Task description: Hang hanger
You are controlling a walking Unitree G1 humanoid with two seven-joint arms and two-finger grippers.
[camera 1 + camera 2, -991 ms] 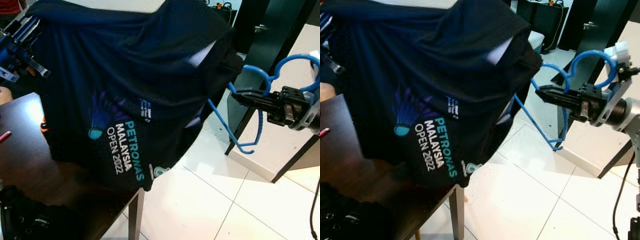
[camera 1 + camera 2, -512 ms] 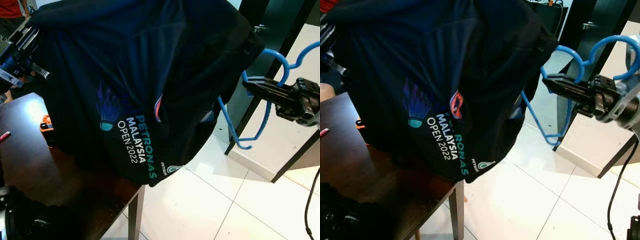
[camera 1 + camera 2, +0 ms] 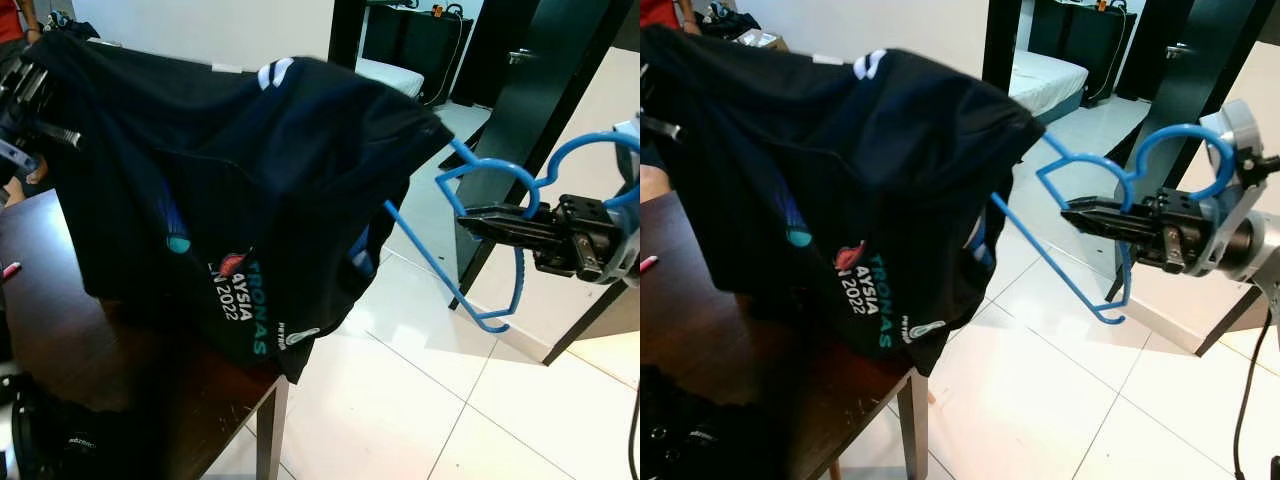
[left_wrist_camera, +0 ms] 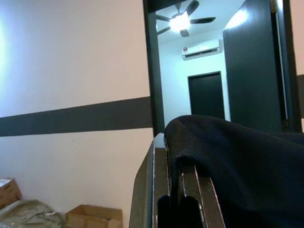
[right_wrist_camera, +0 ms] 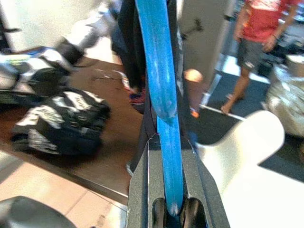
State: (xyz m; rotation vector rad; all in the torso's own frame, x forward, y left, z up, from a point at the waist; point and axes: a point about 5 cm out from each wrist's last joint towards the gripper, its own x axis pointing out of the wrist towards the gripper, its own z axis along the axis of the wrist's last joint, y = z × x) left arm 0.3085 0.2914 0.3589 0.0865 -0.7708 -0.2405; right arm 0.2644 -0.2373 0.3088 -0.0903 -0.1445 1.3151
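A blue plastic hanger [image 3: 431, 262] sticks out sideways from a black T-shirt [image 3: 250, 170] with teal and white print. My right gripper [image 3: 490, 214] is shut on the hanger's stem just below its hook, to the right of the shirt. In the right wrist view the blue hanger [image 5: 161, 71] runs between the two fingers [image 5: 142, 190]. My left gripper [image 3: 22, 100] holds the shirt's far side up at the upper left. In the left wrist view the black cloth [image 4: 237, 161] lies over and between its fingers [image 4: 164, 190]. The shirt's hem hangs just above the table.
A dark wooden table [image 3: 60, 330] stands under the shirt, with a black bag [image 3: 70, 440] at its near edge and a red pen [image 3: 10, 270]. White tiled floor lies to the right. A black door frame [image 3: 520, 110] stands behind my right arm. A person [image 5: 259, 28] stands beyond the table.
The shirt now hangs lower and more to the left in view, with its print folded. More of the blue hanger shows outside the shirt. My right gripper sits slightly lower.
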